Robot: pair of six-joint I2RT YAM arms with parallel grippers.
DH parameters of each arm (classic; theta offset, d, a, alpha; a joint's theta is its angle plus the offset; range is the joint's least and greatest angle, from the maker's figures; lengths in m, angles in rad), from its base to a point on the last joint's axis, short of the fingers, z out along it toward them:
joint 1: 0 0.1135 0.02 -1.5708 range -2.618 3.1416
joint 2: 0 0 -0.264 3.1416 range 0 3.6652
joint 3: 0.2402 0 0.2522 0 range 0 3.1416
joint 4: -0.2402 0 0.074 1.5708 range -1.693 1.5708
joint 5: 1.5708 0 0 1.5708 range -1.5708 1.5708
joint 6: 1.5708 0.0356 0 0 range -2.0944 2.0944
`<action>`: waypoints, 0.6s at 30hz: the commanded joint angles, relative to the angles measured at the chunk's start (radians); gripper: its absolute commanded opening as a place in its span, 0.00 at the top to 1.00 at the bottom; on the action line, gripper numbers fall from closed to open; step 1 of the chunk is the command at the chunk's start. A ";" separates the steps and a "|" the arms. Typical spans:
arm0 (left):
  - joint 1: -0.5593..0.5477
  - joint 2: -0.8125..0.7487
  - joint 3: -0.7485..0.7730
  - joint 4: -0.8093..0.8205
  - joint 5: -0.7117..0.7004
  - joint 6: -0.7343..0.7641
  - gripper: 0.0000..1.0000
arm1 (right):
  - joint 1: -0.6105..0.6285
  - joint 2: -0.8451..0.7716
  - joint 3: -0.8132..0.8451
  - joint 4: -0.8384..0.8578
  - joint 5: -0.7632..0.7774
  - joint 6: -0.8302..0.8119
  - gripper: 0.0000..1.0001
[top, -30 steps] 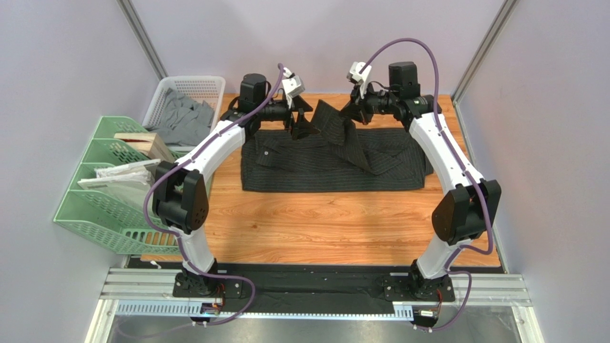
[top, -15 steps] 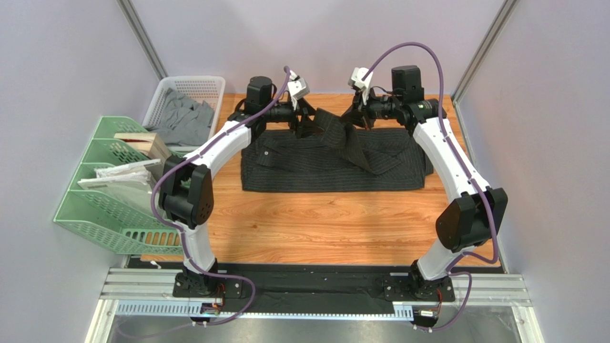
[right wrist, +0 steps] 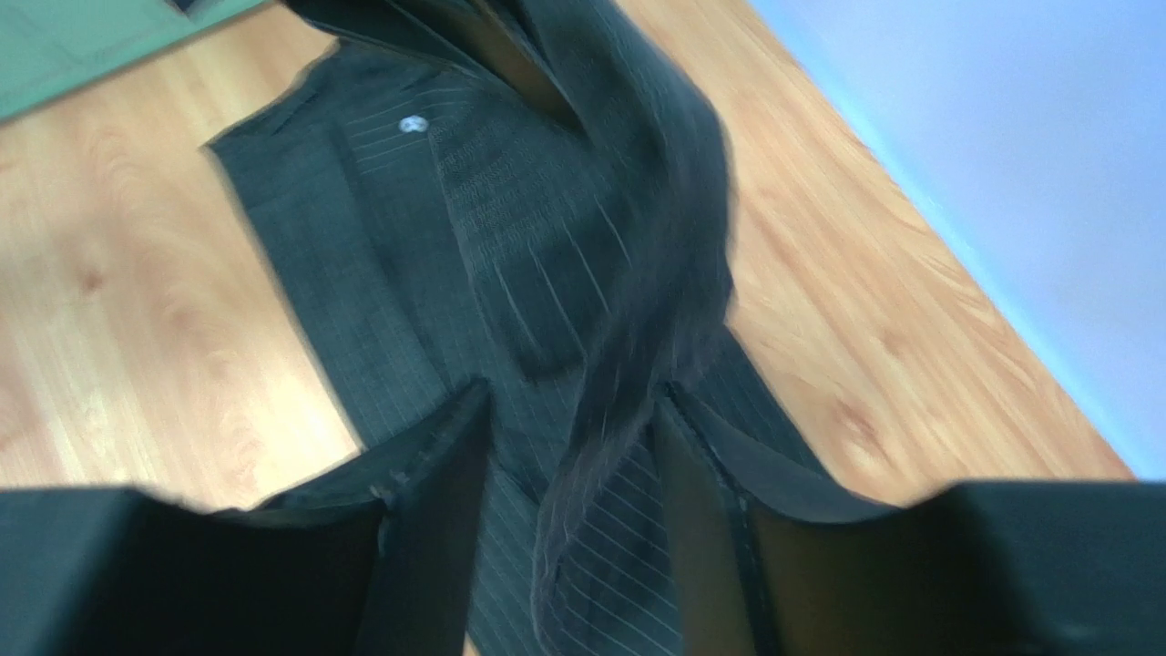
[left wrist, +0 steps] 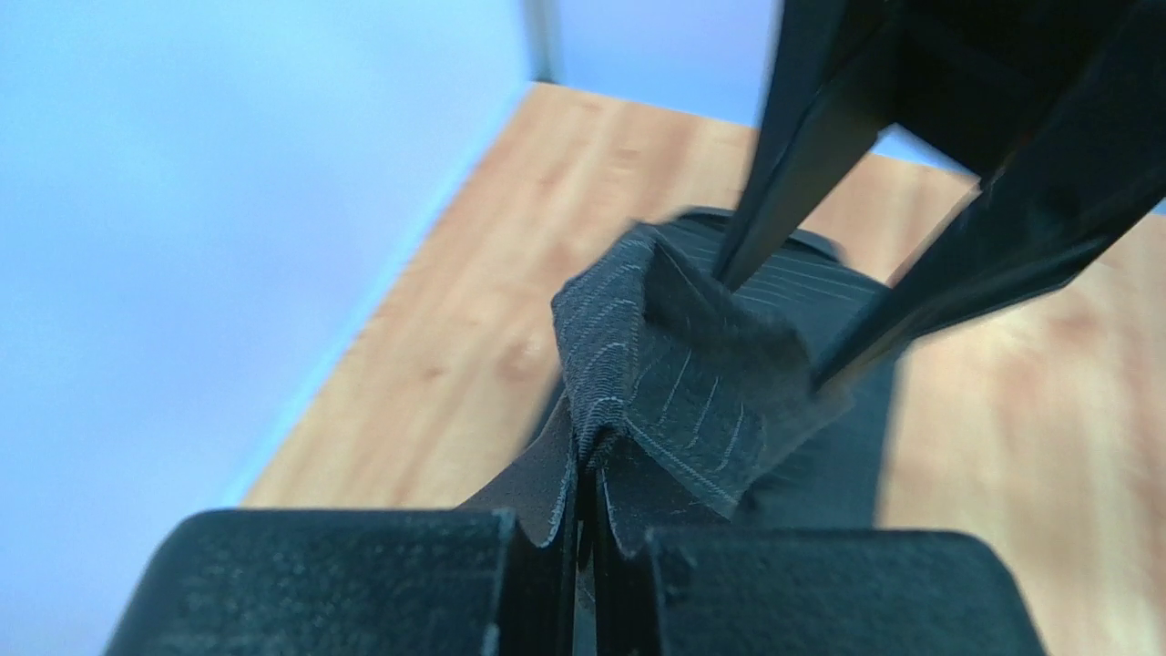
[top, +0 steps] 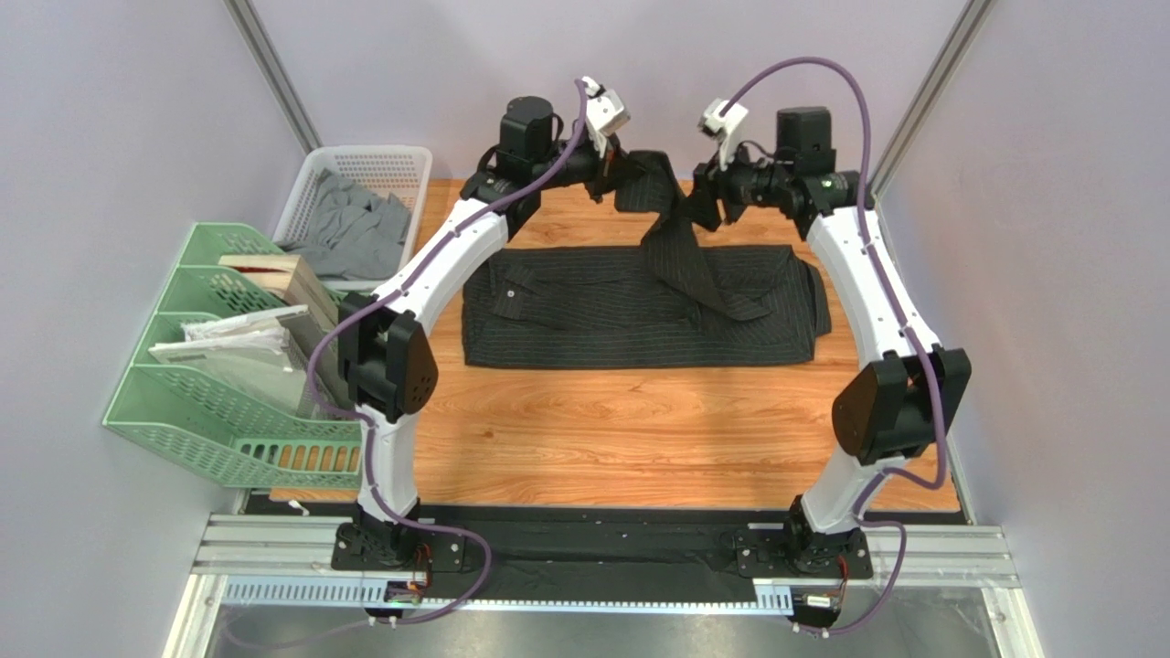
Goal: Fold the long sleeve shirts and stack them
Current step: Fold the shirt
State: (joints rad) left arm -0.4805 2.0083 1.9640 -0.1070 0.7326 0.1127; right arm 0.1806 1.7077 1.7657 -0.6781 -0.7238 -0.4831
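A charcoal pinstriped long sleeve shirt (top: 591,315) lies spread across the back of the wooden table (top: 618,425). One sleeve (top: 676,233) is pulled up off it. My left gripper (top: 629,162) is shut on the sleeve's end, and in the left wrist view the folded fabric (left wrist: 684,369) is pinched between the closed jaws of the left gripper (left wrist: 591,526). My right gripper (top: 701,203) hovers just right of it, open. In the right wrist view the hanging sleeve (right wrist: 643,301) passes loosely between the spread fingers of the right gripper (right wrist: 572,410), above the shirt body (right wrist: 383,260).
A white basket (top: 392,162) holding a grey garment (top: 343,233) stands at the back left. A green file rack (top: 206,398) with papers and a wooden box sits along the left edge. Grey walls close in on the back and both sides.
The left gripper has closed on the sleeve and lifted it up and back. The right gripper has opened and let the sleeve go, shifting slightly right.
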 commanded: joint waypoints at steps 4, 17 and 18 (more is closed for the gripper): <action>-0.023 0.194 0.237 0.085 -0.265 0.027 1.00 | -0.231 0.107 0.164 -0.193 -0.005 0.238 0.50; -0.086 0.524 0.661 0.367 -0.574 0.126 1.00 | -0.257 -0.028 -0.267 -0.121 0.004 0.279 0.82; -0.089 0.515 0.641 0.378 -0.579 0.139 1.00 | -0.257 -0.022 -0.275 -0.114 0.012 0.287 0.82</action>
State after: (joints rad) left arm -0.5510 2.5420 2.5347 0.1081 0.2508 0.1818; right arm -0.0841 1.7203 1.5314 -0.8547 -0.7326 -0.2443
